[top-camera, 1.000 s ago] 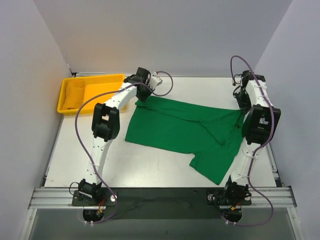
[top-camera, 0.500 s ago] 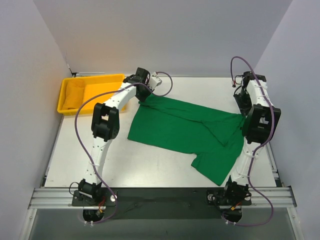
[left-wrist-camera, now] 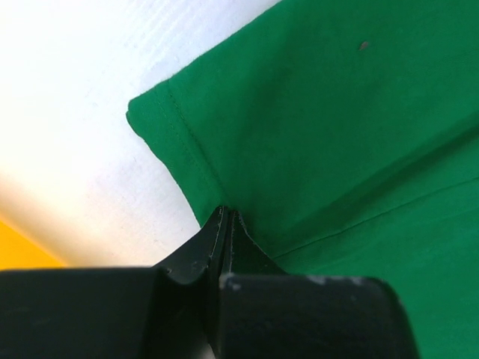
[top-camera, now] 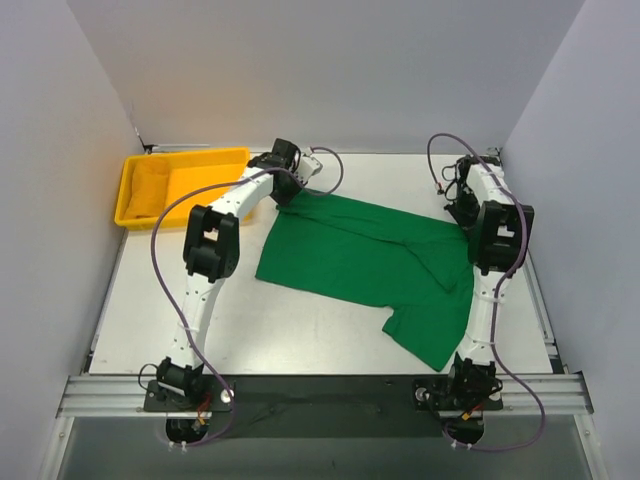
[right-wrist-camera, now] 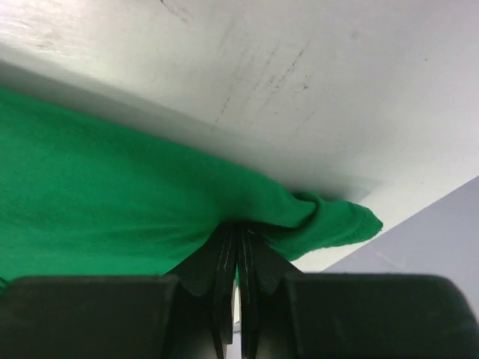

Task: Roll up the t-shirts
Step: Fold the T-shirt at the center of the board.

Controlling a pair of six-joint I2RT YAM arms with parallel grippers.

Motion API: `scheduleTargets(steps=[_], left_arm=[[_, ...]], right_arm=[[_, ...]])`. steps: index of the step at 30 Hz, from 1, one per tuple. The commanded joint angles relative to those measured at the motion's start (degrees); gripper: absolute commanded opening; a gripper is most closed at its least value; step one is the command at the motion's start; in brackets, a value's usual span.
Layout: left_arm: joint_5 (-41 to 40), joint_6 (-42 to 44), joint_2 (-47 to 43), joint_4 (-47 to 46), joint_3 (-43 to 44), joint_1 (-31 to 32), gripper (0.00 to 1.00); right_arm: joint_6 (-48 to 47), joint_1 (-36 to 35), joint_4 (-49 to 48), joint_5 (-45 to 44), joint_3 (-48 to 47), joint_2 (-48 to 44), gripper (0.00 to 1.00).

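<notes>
t-shirt: one green t-shirt (top-camera: 360,255), spread out and wrinkled on the table (top-camera: 300,330), just right of the yellow tray (top-camera: 180,185)
left claw (left-wrist-camera: 224,223): clamped on the hem, at the corner nearest the tray
right claw (right-wrist-camera: 238,233): clamped on a bunched edge, on the side farthest from the tray
handling: probably light, soft and limp, so it sags and creases; best pinched at hems or corners
count: one shirt, one tray, two claws

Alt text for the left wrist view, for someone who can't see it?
The left fingers, black and shut, pinch the hemmed edge of a green t-shirt near its corner, seen close up. White table shows to the left of the fabric, and a sliver of yellow tray at the lower left edge.
</notes>
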State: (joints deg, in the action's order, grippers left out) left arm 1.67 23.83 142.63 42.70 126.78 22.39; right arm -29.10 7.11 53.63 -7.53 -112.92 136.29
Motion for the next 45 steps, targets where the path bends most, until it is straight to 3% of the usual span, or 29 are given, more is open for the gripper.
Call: scheduleTargets(steps=[1, 8, 14, 20, 25, 27, 29, 30, 32, 38, 40, 41, 42, 45], left_arm=[[-3.8, -0.8, 0.8, -0.8, -2.9, -0.3, 0.00], [-6.4, -1.5, -2.0, -0.1, -9.1, -1.4, 0.00], [-6.8, -2.7, -8.3, 0.1, -16.7, -2.0, 0.00], [-6.7, -3.2, -15.3, 0.9, -19.3, -1.2, 0.00], [-6.6, -3.7, -20.1, 0.6, -18.6, -0.2, 0.00], [-6.4, -4.3, -21.7, -0.7, -18.1, -0.2, 0.00], [-5.4, -4.1, -21.4, -0.5, -17.2, -0.2, 0.00], [-4.9, -4.1, -20.6, 0.4, -17.0, -0.2, 0.00], [-3.4, -4.4, -19.5, 0.6, -18.1, -0.2, 0.00], [-1.7, -5.5, -17.5, 0.6, -22.8, -0.2, 0.00], [-0.2, -5.6, -17.6, 0.1, -25.1, -0.2, 0.00], [-0.2, -5.4, -17.8, -0.4, -26.0, -0.2, 0.00], [0.0, -5.4, -18.1, -0.7, -28.0, -0.2, 0.00], [1.6, -5.4, -19.7, -1.1, -31.1, -0.2, 0.00]], right_arm=[[-2.3, 0.1, 6.4, -4.7, -4.1, 2.0, 0.03], [-6.6, -3.1, 7.0, -5.4, -9.2, 4.6, 0.02], [-9.1, -6.1, 6.7, -5.9, -19.6, 10.5, 0.00], [-12.5, -6.8, -3.2, -5.4, -22.3, 12.6, 0.00], [-8.5, -6.8, -9.8, -1.5, -23.1, 9.8, 0.00], [-4.7, -5.6, -12.7, 0.2, -20.9, 6.6, 0.06], [-0.4, -5.1, -14.2, 3.5, -18.3, 0.3, 0.20], [0.3, -4.9, -14.9, 4.6, -14.6, -1.6, 0.34], [1.0, -4.9, -14.7, 10.4, -10.5, -7.4, 0.46], [-3.0, -5.2, -8.6, 23.4, 4.3, -16.7, 0.47], [-2.6, -5.2, -4.6, 26.0, 4.6, -15.9, 0.41], [-2.2, -5.3, -3.6, 26.4, 4.5, -15.4, 0.30], [-1.1, -5.4, -2.4, 27.4, 4.4, -14.4, 0.27], [0.6, -6.1, -1.2, 29.2, 3.4, -12.1, 0.34]])
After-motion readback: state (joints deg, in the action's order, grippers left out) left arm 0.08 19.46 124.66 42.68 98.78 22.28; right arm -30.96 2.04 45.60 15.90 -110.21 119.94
